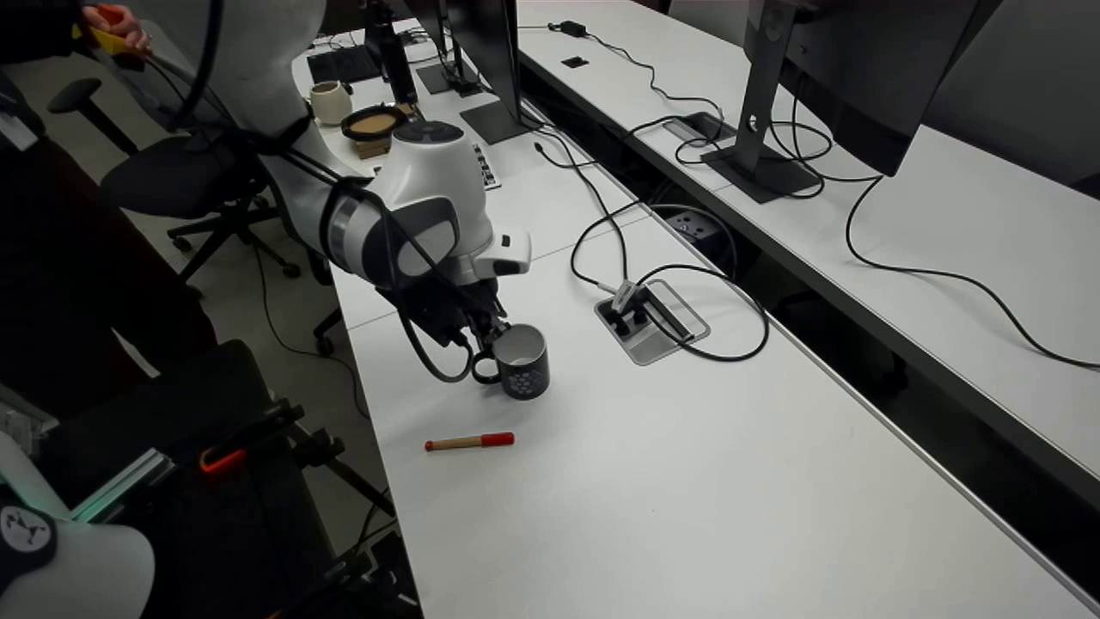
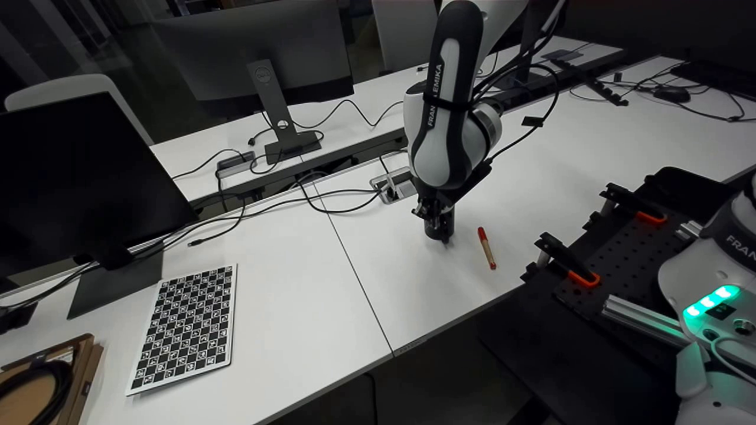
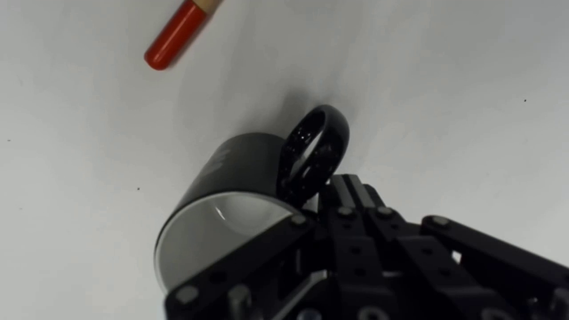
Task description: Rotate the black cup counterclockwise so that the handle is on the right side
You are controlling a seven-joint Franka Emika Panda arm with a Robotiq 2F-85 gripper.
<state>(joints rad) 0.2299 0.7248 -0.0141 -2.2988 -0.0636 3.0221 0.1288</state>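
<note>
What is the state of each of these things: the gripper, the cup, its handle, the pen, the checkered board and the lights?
gripper: shut, holding nothing
black cup: upright on the table, open at the top, seems empty
handle: close beside the gripper; whether they touch, I cannot tell
pen: lying on the table, apart from the cup
checkered board: lying on the table, patterned side up
lights: lit, green

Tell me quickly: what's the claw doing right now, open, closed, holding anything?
Claw: closed, holding nothing, its tips beside the handle of the black cup.
</note>
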